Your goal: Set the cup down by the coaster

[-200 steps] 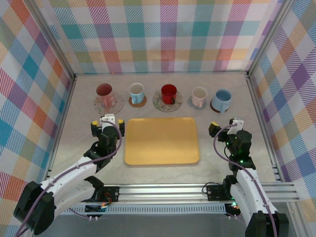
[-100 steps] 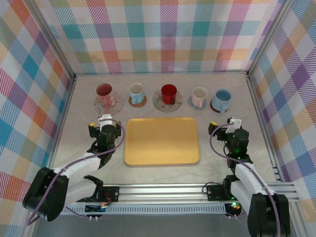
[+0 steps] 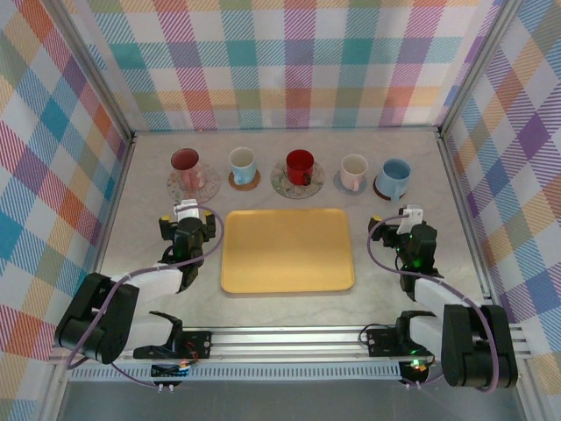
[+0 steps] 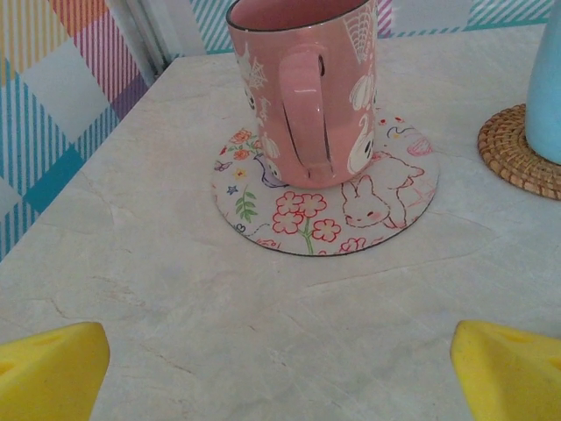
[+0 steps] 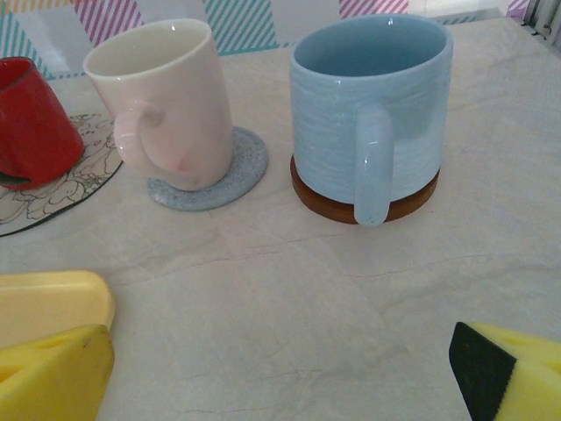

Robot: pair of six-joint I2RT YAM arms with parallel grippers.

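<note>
Pale marbled tabletop point(image 3: 145, 197), plaid walls point(image 3: 289, 61) all round. Your left gripper point(image 4: 280, 377) has its jaws spread wide, nothing between them. Straight ahead, the pink mug point(image 4: 302, 88) stands upright on its floral coaster point(image 4: 324, 228), handle facing you. Your right gripper point(image 5: 280, 368) is just as wide and empty. Ahead of it the blue mug point(image 5: 368, 105) sits on a brown coaster point(image 5: 320, 203), with the cream cup point(image 5: 171, 101) on a grey coaster point(image 5: 241, 167) just beside. The yellow tray point(image 3: 287, 250) lies between your 2 arms.
</note>
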